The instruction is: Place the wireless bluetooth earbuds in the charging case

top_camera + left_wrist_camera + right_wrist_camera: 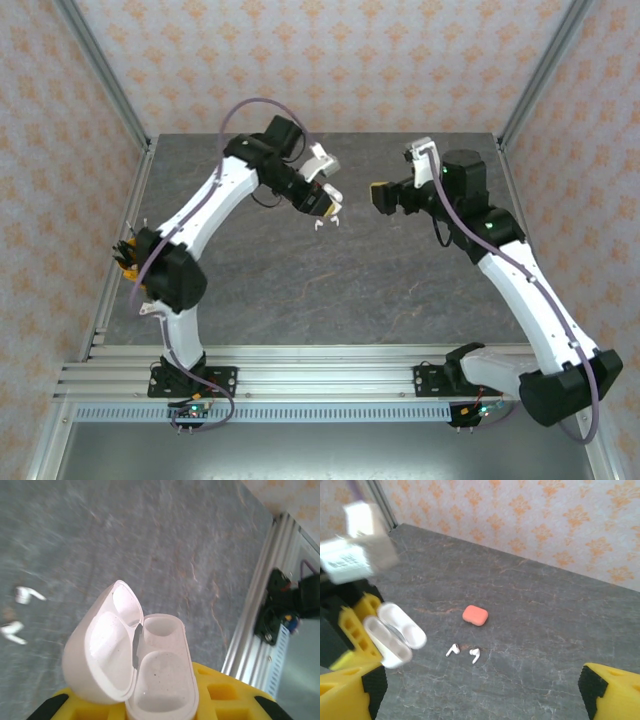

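Right wrist view: R gripper [477, 687] has jaws spread wide w/ nothing in them, over middle of table [555, 610]. Two white earbuds [452, 650] lie side by side near table centre, not touching. Closed coral case [475, 615] sits just beyond them, toward far edge. L gripper [318, 203] pinches white charging case [150, 675] by its base, lid open, both sockets empty, held off the table.

Risks, imo:
- Buds are tiny + smooth, so an off-centre pinch could flick one away.
- A bud could enter the wrong socket or go in tilted, so the stem jams.
- R's push could twist the case in L's hold or knock the lid shut.
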